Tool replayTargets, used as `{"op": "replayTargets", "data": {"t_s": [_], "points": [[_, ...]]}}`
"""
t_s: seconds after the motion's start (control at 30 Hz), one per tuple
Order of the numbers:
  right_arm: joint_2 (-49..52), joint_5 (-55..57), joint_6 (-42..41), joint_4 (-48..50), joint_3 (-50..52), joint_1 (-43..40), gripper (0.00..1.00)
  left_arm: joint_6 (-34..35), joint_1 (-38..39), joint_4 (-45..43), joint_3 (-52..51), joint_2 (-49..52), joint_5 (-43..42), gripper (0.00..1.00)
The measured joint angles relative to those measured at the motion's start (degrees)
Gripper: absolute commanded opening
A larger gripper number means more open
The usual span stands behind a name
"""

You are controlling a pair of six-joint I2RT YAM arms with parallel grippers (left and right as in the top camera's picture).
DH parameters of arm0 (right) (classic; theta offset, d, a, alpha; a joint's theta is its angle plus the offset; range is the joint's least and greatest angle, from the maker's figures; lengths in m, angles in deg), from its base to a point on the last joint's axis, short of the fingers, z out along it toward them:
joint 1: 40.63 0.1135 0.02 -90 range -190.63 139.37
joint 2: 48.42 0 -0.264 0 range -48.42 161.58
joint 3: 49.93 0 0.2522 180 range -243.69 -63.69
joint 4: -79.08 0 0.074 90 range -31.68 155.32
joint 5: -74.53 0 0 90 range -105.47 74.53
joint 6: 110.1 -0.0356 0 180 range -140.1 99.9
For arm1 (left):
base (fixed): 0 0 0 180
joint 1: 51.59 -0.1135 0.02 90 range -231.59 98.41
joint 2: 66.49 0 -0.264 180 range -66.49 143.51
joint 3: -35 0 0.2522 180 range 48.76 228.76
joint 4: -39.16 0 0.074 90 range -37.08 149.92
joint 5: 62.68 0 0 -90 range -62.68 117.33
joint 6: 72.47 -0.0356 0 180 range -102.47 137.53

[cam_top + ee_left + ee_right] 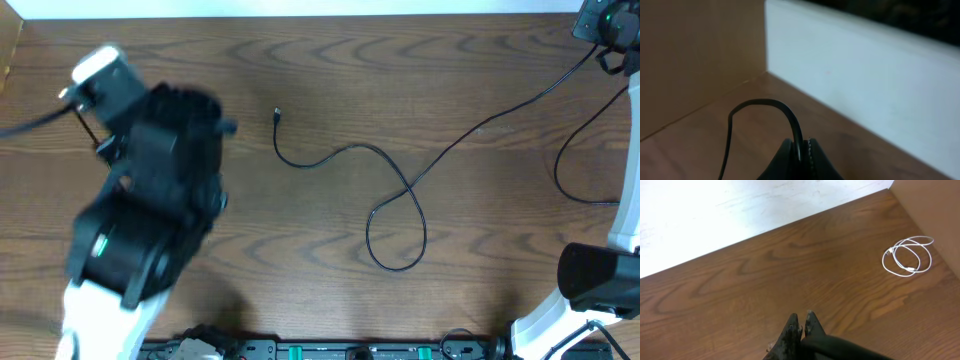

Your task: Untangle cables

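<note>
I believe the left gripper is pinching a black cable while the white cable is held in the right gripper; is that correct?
Not quite. The left gripper does pinch a black cable, but the right gripper is shut on a black cable too. The white cable lies coiled on the table, well apart from that gripper, as the right wrist view shows.

Soft even light; left arm (150, 200) motion-blurred overhead; left claw (802, 150) unfocused.

Smooth wood-grain table (330, 60) under a matt black cable (408, 188).
</note>
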Motion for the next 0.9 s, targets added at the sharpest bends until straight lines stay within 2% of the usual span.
{"op": "replayTargets", "data": {"t_s": [0.33, 0.47, 0.53, 0.6, 0.63, 0.73, 0.83, 0.9], "points": [[0.0, 0.0, 0.0, 0.0, 0.0, 0.0, 0.01, 0.3, -15.3, -2.3, -0.2, 23.6, -11.8, 0.08], [0.0, 0.0, 0.0, 0.0, 0.0, 0.0, 0.01, 0.3, -20.4, -4.3, -0.3, 29.9, -15.0, 0.08], [0.0, -0.1, 0.0, 0.0, 0.0, 0.0, 0.01, 0.3, -24.4, -7.0, -0.4, 31.7, -21.3, 0.07], [0.0, -0.1, 0.0, 0.0, 0.0, 0.0, 0.01, -0.2, -28.6, -10.2, -0.6, 32.0, -31.5, 0.07], [0.0, -0.1, 0.0, -0.1, 0.0, 0.0, 0.01, -1.9, -32.3, -13.1, -0.6, 32.0, -41.8, 0.07], [0.0, -0.1, 0.0, -0.2, 0.0, 0.0, 0.01, -9.7, -36.8, -14.9, -0.6, 32.0, -59.2, 0.08], [0.0, -0.2, 0.0, -0.2, 0.0, 0.0, 0.01, -20.5, -38.4, -9.9, -0.6, 32.0, -68.7, 0.07], [0.0, -0.2, 0.0, -0.3, 0.0, 0.0, 0.01, -27.4, -38.4, -5.0, -0.6, 32.0, -70.3, 0.07]]}}
